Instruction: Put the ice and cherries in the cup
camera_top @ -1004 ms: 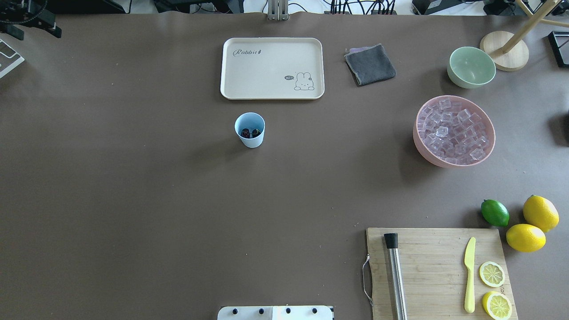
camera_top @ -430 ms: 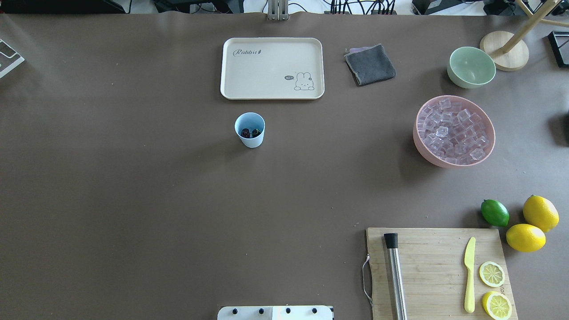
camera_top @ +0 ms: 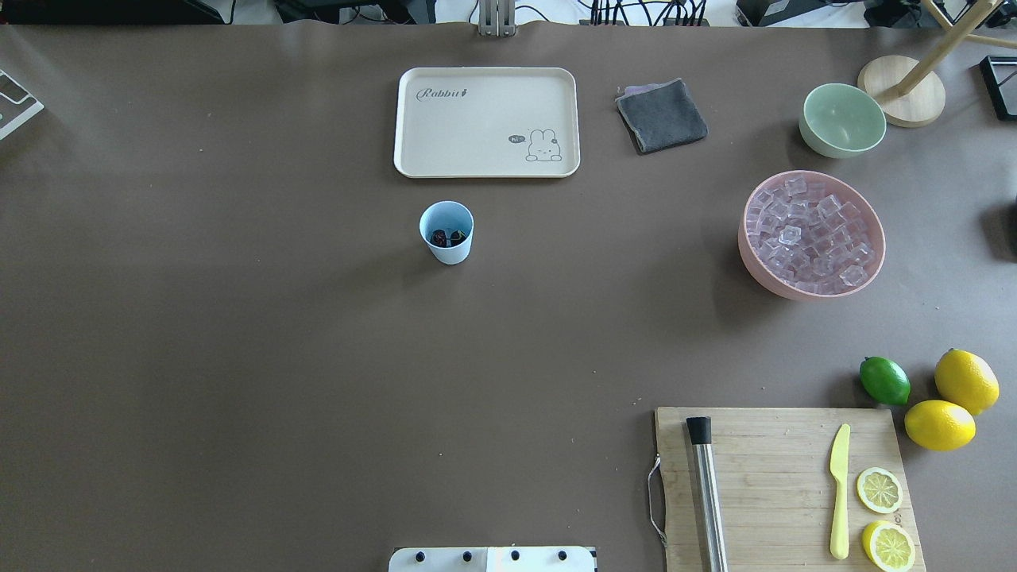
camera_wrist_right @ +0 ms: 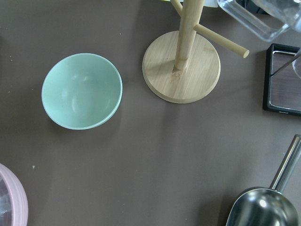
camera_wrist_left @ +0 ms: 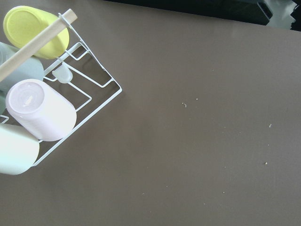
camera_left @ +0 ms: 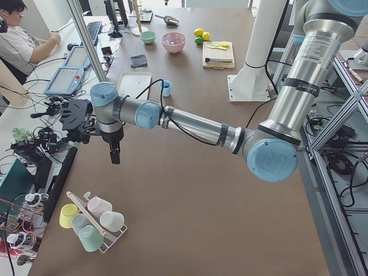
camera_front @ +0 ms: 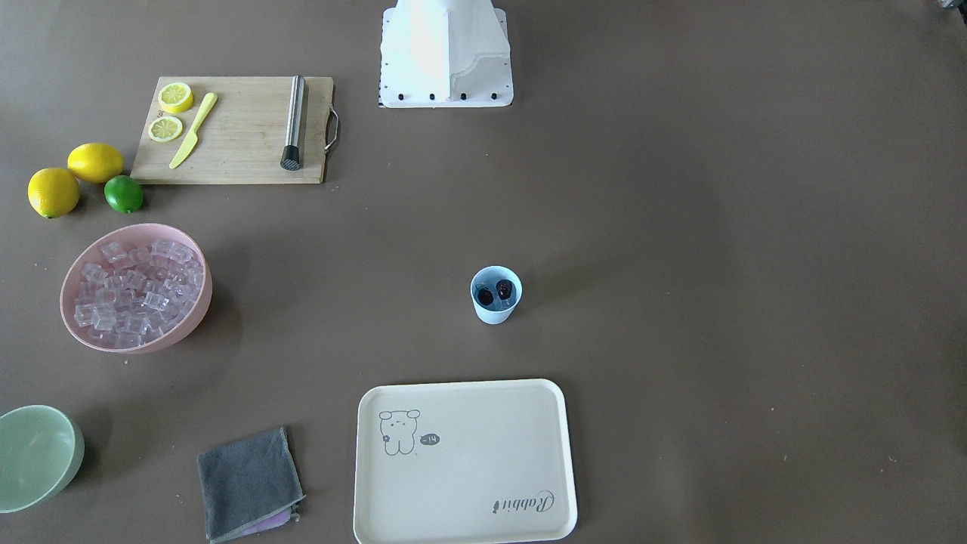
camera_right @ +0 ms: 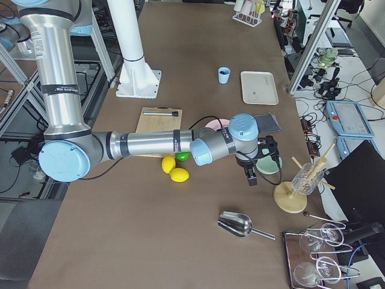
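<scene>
The light blue cup (camera_top: pixel 446 232) stands near the table's middle, just in front of the cream tray. The dark cherries (camera_front: pixel 495 292) lie inside it. The clear ice cubes (camera_top: pixel 810 234) fill the pink bowl (camera_top: pixel 755 274) at the right. My left gripper (camera_left: pixel 115 156) hangs over the table's far left end, next to a cup rack, far from the cup. My right gripper (camera_right: pixel 249 179) hangs over the far right end, by the green bowl. I cannot tell whether either is open or shut. No fingers show in the wrist views.
A cream tray (camera_top: pixel 486 121) and a grey cloth (camera_top: pixel 661 115) lie at the back. A pale green bowl (camera_wrist_right: pixel 82 90), a wooden stand (camera_wrist_right: pixel 181 66) and a metal scoop (camera_wrist_right: pixel 263 212) are at the right end. A cutting board (camera_top: pixel 775 485), lime and lemons are front right.
The black part of my left arm at the overhead view's upper left corner has moved out of that view. The cup, bowl and other things have not moved.
</scene>
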